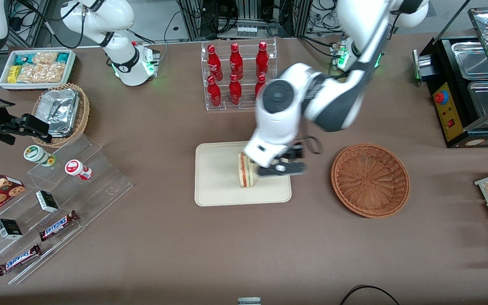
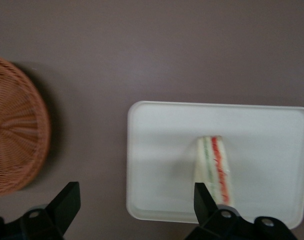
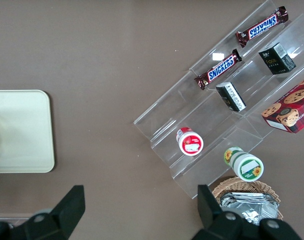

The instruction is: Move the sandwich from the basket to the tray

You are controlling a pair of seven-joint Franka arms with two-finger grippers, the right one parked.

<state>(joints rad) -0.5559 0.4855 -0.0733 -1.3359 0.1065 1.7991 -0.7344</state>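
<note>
Jaws spread wide on gripper (image 2: 136, 200), hovering well above tray (image 1: 218, 192); sandwich (image 1: 245, 171) standing on edge on tray, basket (image 1: 370, 180) empty; likely light, soft, slippery wrap; best pinched gently across bread faces.

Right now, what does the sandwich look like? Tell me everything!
The sandwich is a small wedge of white bread with red and pale green stripes of filling along its edge. It stands on its side on the cream tray, with only the tray touching it. The gripper is well above it, jaws open, not holding it.
</note>
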